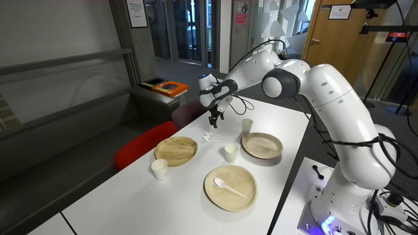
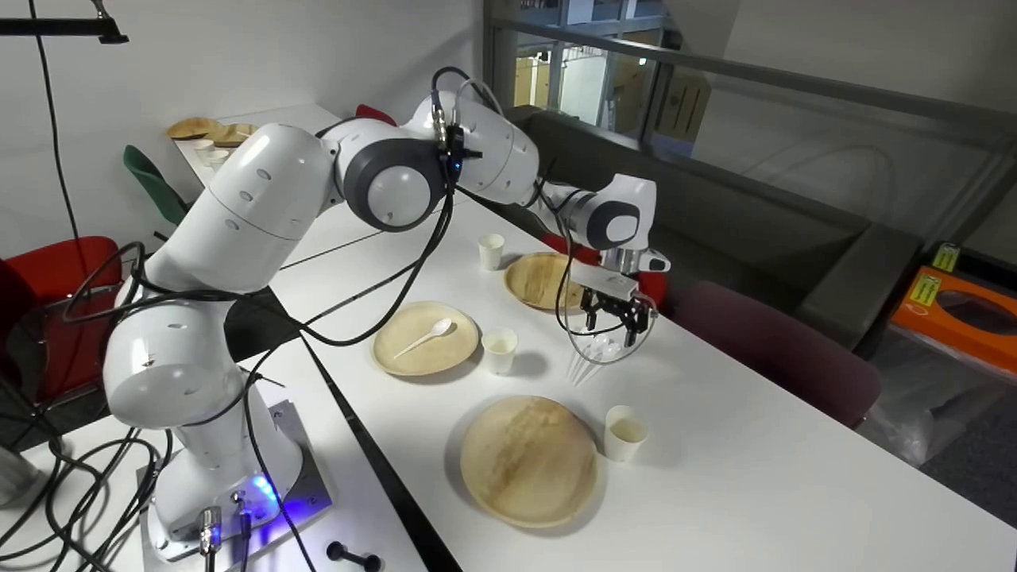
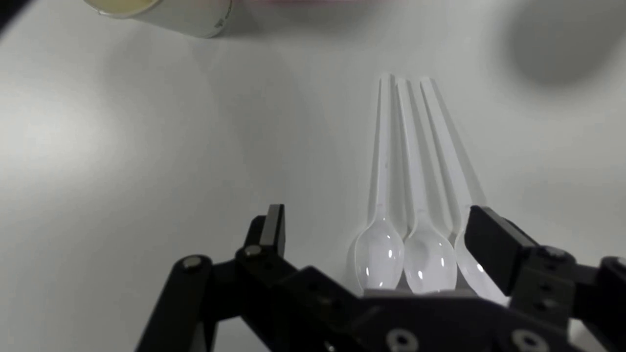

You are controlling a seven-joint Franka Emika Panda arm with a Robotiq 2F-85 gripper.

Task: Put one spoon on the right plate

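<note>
The right plate is a round tan dish with a raised, darker rim. It also shows bare in an exterior view and only its edge is in the wrist view. Three white plastic spoons lie side by side on the table: a left spoon, a middle spoon and a right spoon. The group also shows in an exterior view. My gripper is open and empty above the spoon bowls. Its right finger covers part of the right spoon's bowl. It also shows in both exterior views.
A flat pale plate holds another spoon. A grained wooden plate lies near the red chair. Paper cups stand by the plates: a front cup, a middle cup and a far cup.
</note>
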